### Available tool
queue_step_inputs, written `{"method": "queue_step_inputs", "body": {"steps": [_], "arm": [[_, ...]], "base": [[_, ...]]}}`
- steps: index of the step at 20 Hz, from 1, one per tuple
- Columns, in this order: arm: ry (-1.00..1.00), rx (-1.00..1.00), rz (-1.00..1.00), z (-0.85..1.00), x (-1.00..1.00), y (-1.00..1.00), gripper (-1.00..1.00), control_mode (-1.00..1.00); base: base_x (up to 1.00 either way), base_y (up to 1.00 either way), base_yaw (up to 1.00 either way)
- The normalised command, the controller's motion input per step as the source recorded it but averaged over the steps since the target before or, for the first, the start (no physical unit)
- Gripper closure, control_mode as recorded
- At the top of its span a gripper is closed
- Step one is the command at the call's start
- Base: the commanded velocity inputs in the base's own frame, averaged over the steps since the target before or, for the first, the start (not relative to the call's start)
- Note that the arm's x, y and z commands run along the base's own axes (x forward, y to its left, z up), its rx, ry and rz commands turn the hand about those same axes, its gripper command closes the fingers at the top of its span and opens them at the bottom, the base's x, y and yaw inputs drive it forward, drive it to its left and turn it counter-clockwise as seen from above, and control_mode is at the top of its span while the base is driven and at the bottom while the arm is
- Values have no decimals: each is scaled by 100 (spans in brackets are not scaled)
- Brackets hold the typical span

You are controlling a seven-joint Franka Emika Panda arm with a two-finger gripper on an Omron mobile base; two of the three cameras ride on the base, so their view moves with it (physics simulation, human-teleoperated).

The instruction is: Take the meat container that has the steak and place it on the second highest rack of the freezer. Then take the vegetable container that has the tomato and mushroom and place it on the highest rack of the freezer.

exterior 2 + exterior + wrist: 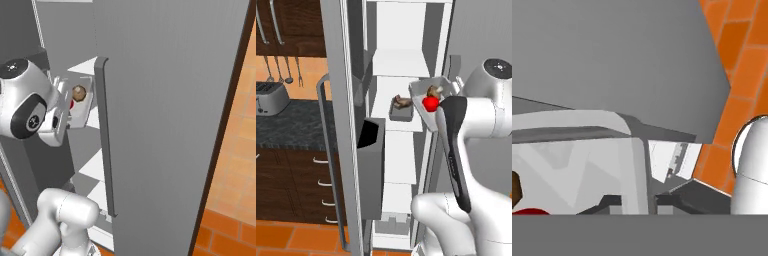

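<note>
The freezer stands open, showing white shelves. On the second shelf from the top sits the grey meat container with the brown steak in it. My gripper is shut on the right rim of the vegetable container, which hangs tilted in front of the shelves, just below the level of the highest rack. In it lie the red tomato and the mushroom. In the hand view the container wall stands between my fingertips, with the tomato at lower left.
The freezer's left door with its dark bin stands open on the left. The right door with its long handle is close beside my hand. A toaster sits on the dark counter.
</note>
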Motion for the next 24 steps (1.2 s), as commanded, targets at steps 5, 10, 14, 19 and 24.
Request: {"method": "queue_step_inputs", "body": {"steps": [5,10,14,19,24], "arm": [[-22,2,-7,47,56,34,100,-100],[-13,4,-7,36,53,25,100,-100],[-2,5,-8,22,71,8,100,-100],[3,1,-7,18,69,0,100,-100],[8,0,-2,12,73,0,100,-100]], "base": [[0,0,0],[0,0,0],[0,0,0],[0,0,0],[0,0,0]]}}
